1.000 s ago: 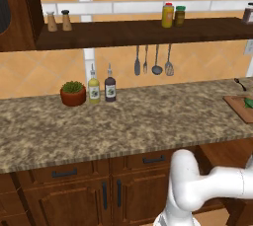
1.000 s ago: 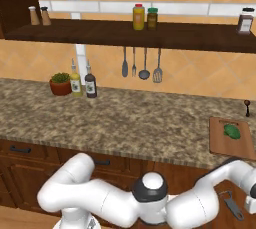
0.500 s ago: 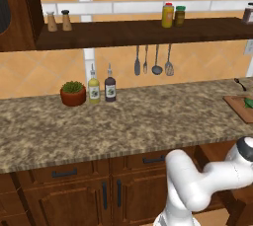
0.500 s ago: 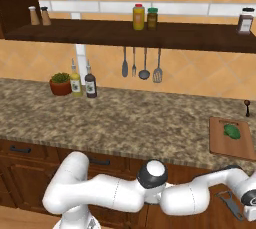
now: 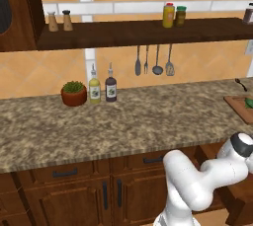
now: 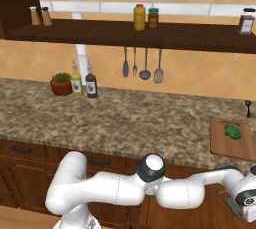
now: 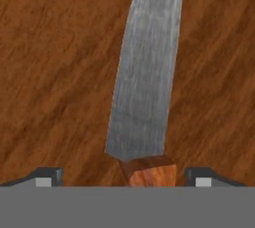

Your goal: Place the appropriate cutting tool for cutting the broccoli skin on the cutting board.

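Knife [image 7: 144, 77]: lay flat on a brown wooden surface low beside the cabinets, steel blade running toward 12 o'clock in the hand view, wooden handle [image 7: 148, 172] at 6 o'clock

Jaws [image 7: 122, 176]: stood wide, one fingertip [image 7: 47, 176] at each side of the handle, nothing held yet

Handling: blade looked stiff, thin and slick, a poor place to pinch; the handle looked the safer hold, taken across its width

Cutting board [image 6: 220, 143]: on the desk at 3 o'clock in the right base view, broccoli [image 6: 232, 131] resting on it

Risk: a knife lying flat might slide or pivot if pinched off-centre

potted plant [image 5: 73, 93], two bottles [image 5: 102, 88] (perhaps oils), hanging utensils [image 5: 153, 62]
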